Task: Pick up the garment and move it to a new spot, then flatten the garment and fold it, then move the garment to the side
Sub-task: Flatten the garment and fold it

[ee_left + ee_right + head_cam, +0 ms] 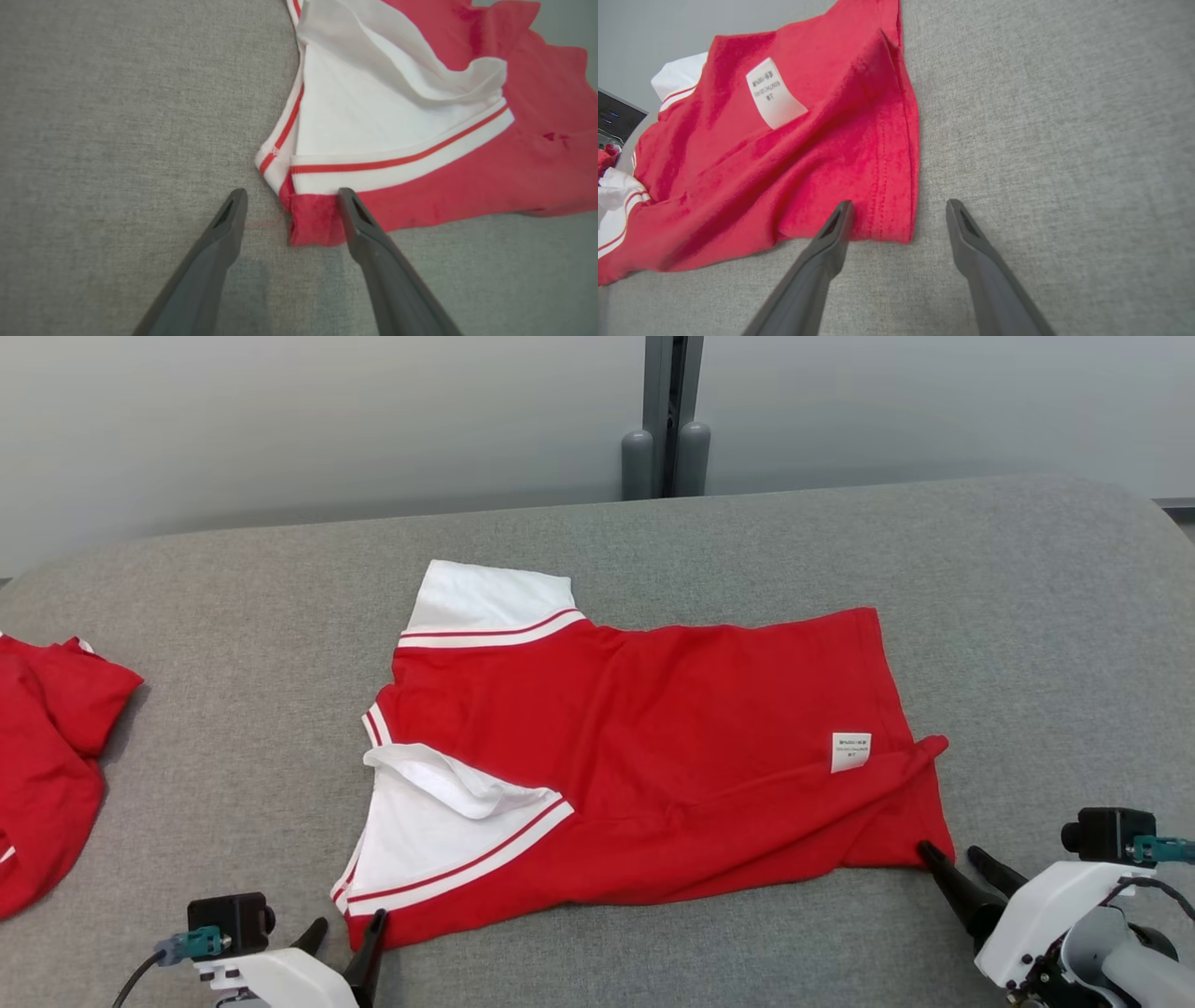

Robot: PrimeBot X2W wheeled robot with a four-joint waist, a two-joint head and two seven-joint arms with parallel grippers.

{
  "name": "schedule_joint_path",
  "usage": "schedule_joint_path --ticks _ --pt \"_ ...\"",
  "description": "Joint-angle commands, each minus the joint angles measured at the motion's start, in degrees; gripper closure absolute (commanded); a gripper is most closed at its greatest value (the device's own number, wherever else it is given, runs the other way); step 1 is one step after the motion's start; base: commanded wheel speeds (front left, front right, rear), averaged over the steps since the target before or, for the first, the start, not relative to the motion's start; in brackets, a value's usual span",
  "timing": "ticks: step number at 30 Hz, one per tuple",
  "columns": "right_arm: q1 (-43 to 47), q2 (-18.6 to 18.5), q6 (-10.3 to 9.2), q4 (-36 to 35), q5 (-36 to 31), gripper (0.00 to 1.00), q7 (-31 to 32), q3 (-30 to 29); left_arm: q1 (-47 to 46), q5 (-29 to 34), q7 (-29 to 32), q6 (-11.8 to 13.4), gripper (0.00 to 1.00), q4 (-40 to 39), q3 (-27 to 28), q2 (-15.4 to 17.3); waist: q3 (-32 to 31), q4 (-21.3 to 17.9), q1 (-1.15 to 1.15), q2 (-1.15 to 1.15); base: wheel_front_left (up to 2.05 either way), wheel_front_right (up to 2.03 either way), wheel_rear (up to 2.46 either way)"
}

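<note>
The garment, a red shirt with white sleeves and red-and-white striped trim, lies spread across the grey fabric surface, a white label near its right end. My left gripper stands open at the shirt's near-left corner. In the left wrist view the left gripper straddles a bunched red corner of the garment below the white sleeve. My right gripper is open at the near-right hem corner. In the right wrist view the right gripper has the hem corner of the garment between its fingers.
Another red garment lies crumpled at the surface's left edge. A grey post stands behind the far edge against a pale wall. Bare grey fabric surrounds the shirt on the right and far sides.
</note>
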Motion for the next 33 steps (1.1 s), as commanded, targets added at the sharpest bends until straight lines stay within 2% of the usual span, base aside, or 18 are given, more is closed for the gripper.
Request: schedule_joint_path --ticks 1,8,9,10,11,12,13,14,23,30,33 --pt "-0.6 0.1 0.01 0.5 -0.1 0.00 0.6 -0.3 -1.1 -0.4 0.4 -0.5 0.00 0.8 -0.1 -0.1 0.2 0.0 0.00 0.00 0.00 0.00 0.00" --pt "-1.1 2.6 0.01 1.9 -0.2 0.00 4.9 0.0 -3.6 -0.5 2.1 -3.2 0.00 5.2 -1.1 -2.2 0.9 0.2 0.00 0.00 0.00 0.00 0.00" --pt "-1.2 2.9 0.01 1.9 -0.3 0.00 5.4 0.0 -3.8 -0.6 2.4 -3.5 0.04 5.8 -1.2 -2.3 1.0 0.2 0.00 0.00 0.00 0.00 0.00" --pt "-1.2 3.1 0.01 1.9 -0.3 0.04 5.7 0.1 -4.0 -0.7 2.6 -3.8 0.34 6.3 -1.3 -2.5 1.0 0.2 0.00 0.00 0.00 0.00 0.00" --pt "-1.2 3.3 0.01 2.0 -0.4 0.26 5.9 0.1 -4.2 -0.6 2.7 -4.2 0.68 6.8 -1.3 -2.6 1.0 0.2 0.00 0.00 0.00 0.00 0.00" --pt "-1.2 3.5 0.02 2.0 -0.5 0.57 6.1 0.0 -4.5 -0.7 2.6 -4.5 1.00 7.1 -1.2 -2.7 0.9 0.2 0.00 0.00 0.00 0.00 0.00" --pt "-1.2 3.6 0.02 2.0 -0.4 0.97 6.2 -0.1 -4.6 -0.7 2.9 -4.9 1.00 7.4 -1.4 -2.7 0.8 0.3 0.00 0.00 0.00 0.00 0.00" --pt "-1.1 3.6 0.02 1.9 -0.4 1.00 6.3 -0.2 -4.6 -0.8 2.9 -5.2 1.00 7.6 -1.4 -2.7 0.8 0.3 0.00 0.00 0.00 0.00 0.00" --pt "-0.1 1.5 0.01 0.2 0.1 1.00 7.3 -1.8 -3.6 -1.3 2.1 -5.3 1.00 5.2 0.1 0.0 -0.6 0.8 0.00 0.00 0.00 0.00 0.00" --pt "2.3 -3.1 0.01 -5.0 1.3 1.00 11.2 -2.2 -1.5 -1.4 3.9 -3.6 1.00 -1.0 0.0 4.1 -1.4 1.1 0.00 0.00 0.00 0.00 0.00" --pt "4.1 -5.6 0.01 -7.5 1.9 1.00 12.7 -2.6 -0.4 -1.4 4.9 -1.8 1.00 -4.5 -0.4 5.7 -1.7 1.2 0.00 0.00 0.00 0.00 0.00"
